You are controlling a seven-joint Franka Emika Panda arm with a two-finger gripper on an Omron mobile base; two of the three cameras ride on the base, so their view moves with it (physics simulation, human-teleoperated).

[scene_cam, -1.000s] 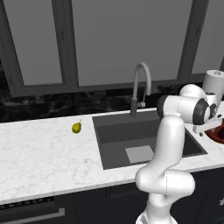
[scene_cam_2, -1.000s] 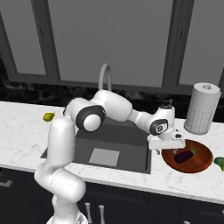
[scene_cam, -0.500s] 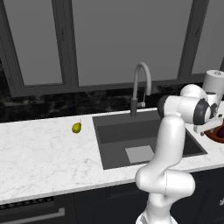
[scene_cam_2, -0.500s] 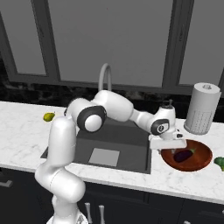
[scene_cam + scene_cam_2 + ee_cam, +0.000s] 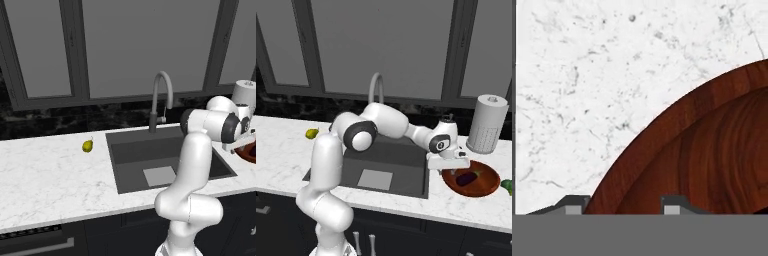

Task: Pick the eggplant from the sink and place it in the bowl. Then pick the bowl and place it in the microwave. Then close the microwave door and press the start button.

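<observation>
The reddish-brown wooden bowl point(image 5: 480, 186) sits on the white counter right of the sink point(image 5: 406, 176), and the dark purple eggplant point(image 5: 467, 177) lies inside it. My gripper point(image 5: 452, 165) hangs at the bowl's left rim. In the hand view the gripper point(image 5: 622, 206) is open, and its two fingertips point(image 5: 573, 207) straddle the bowl's rim point(image 5: 662, 130), one outside over the counter and one over the inside. From the left base view the bowl point(image 5: 250, 152) peeks out at the right edge behind my hand point(image 5: 237, 144). The microwave is out of view.
A paper towel roll point(image 5: 487, 124) stands just behind the bowl. A green vegetable point(image 5: 507, 185) lies at the right edge. A yellow-green pear point(image 5: 87, 145) rests on the counter left of the sink. The curved faucet point(image 5: 161, 95) rises behind the basin.
My hand has risen slightly at the bowl's left rim. The eggplant and bowl have shifted slightly to the right.
</observation>
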